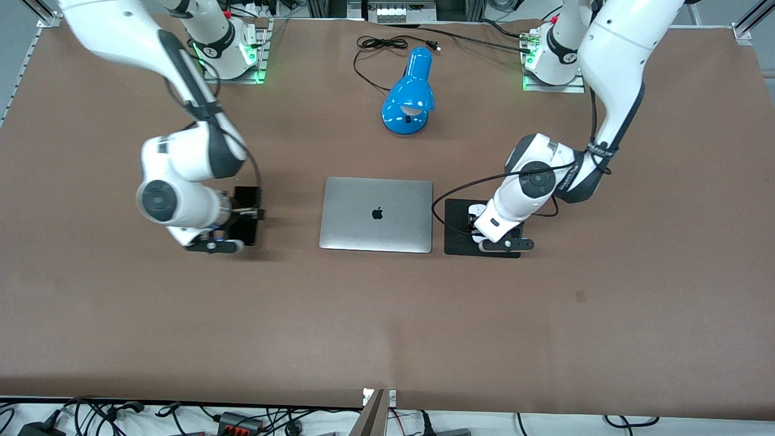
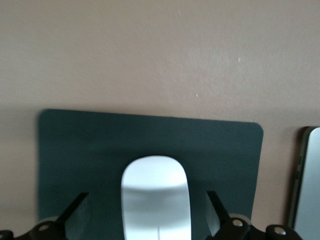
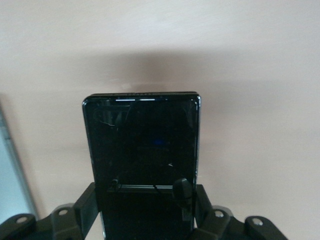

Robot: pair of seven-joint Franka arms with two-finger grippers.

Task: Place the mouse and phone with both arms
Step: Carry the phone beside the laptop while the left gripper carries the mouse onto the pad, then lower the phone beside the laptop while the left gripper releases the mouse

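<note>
The white mouse (image 2: 156, 200) lies on the black mouse pad (image 2: 100, 150), beside the laptop toward the left arm's end of the table. My left gripper (image 2: 147, 212) is low over it and open, one finger on each side with gaps. In the front view only a bit of the mouse (image 1: 475, 211) shows under the left gripper (image 1: 479, 221). The black phone (image 3: 142, 145) is between the fingers of my right gripper (image 3: 145, 205), which press on its long edges. In the front view the phone (image 1: 247, 201) is above the table under the right gripper (image 1: 244, 217), beside the laptop toward the right arm's end.
A closed silver laptop (image 1: 376, 222) lies between phone and mouse pad (image 1: 457, 235). A blue desk lamp (image 1: 408, 97) with a black cord stands farther from the front camera than the laptop. The laptop's edge shows in both wrist views.
</note>
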